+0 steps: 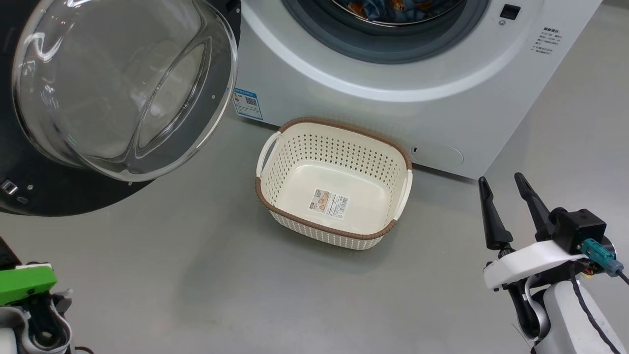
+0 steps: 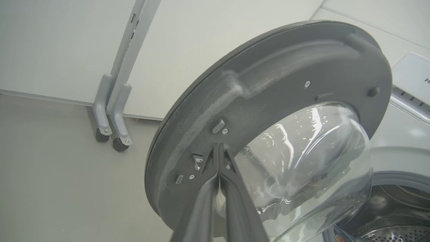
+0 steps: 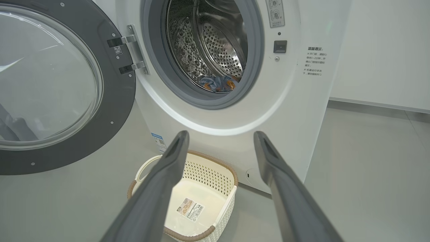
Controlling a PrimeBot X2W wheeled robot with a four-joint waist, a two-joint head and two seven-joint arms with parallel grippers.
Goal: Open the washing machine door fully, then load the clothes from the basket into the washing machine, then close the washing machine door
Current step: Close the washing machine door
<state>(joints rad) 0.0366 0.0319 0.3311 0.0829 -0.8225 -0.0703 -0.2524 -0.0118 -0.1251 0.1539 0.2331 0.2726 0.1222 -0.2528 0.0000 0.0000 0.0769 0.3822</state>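
Observation:
The washing machine door [image 1: 123, 88] stands swung open at the left, its glass bowl facing me. The washing machine [image 1: 393, 83] shows its drum with the light-blue clothes [image 1: 388, 7] inside; the clothes [image 3: 218, 83] lie at the drum's bottom. The cream basket [image 1: 334, 184] sits on the floor in front, holding just its paper label. My left gripper [image 2: 218, 146] is shut with nothing in it, its tips right at the door's [image 2: 268, 101] grey inner rim beside the latch. My right gripper [image 1: 501, 178] hangs open, right of the basket [image 3: 188, 201] and above it.
A grey wheeled stand [image 2: 112, 127] leans by the white wall behind the door. A blue label sticker [image 1: 247, 103] and a round flap [image 1: 437, 155] mark the machine's lower front. Bare grey floor [image 1: 196, 275] surrounds the basket.

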